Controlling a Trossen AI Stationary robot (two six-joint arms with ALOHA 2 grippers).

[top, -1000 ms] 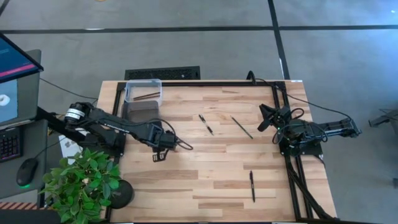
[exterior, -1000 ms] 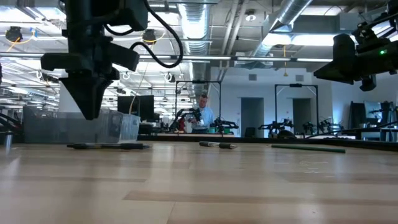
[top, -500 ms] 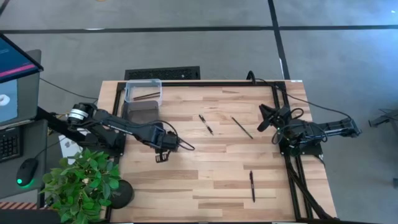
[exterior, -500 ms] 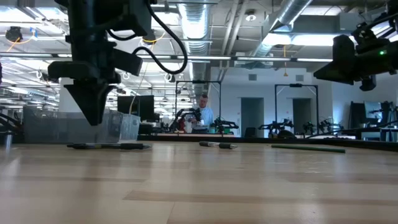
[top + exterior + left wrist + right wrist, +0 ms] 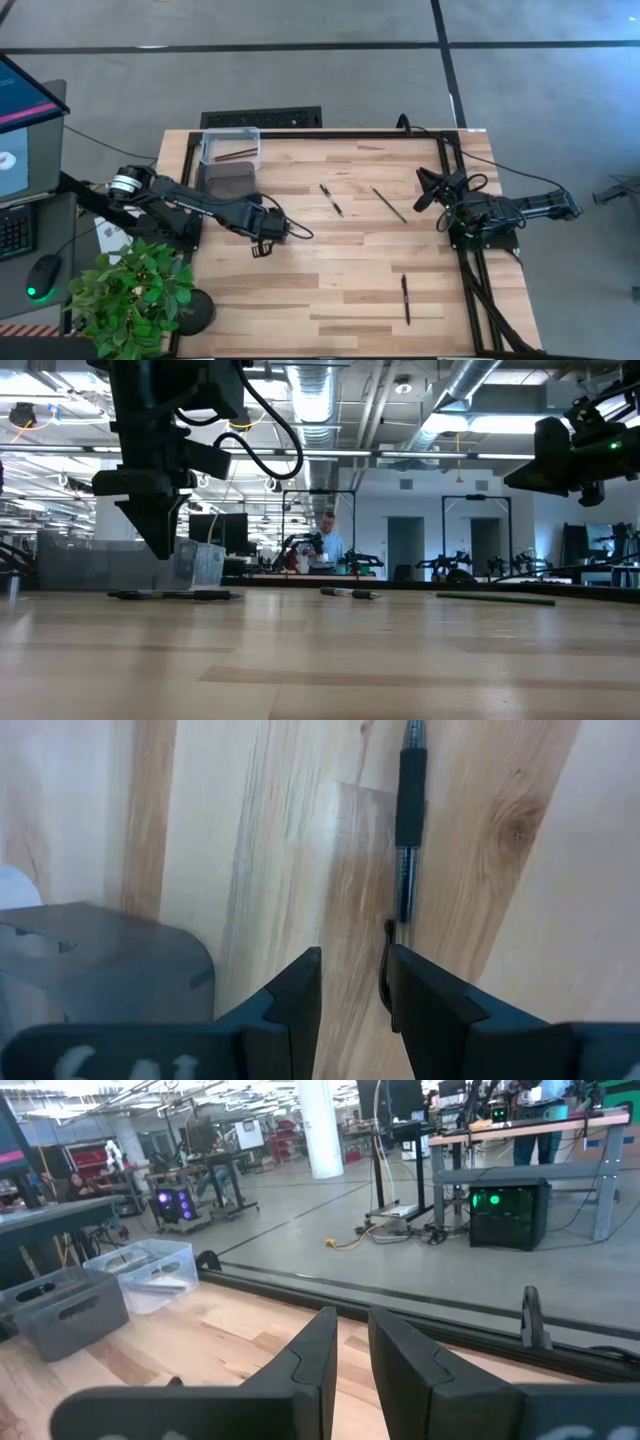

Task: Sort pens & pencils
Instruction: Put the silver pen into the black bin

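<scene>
Left wrist view, left end effector (image 5: 352,995) slightly parted, empty, hovering just short of a pen (image 5: 408,815)

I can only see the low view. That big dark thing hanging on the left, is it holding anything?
Observer: No. The left wrist view shows the left gripper empty, fingers slightly apart, with a black pen lying on the wood just ahead.
Operator: What's in the clear box behind it?
Observer: From above, the clear bin holds thin brown pencils.
Operator: Any pens I'm missing?
Observer: Yes, a second pen lies alone near the table's front edge, toward the right arm's side.
</scene>
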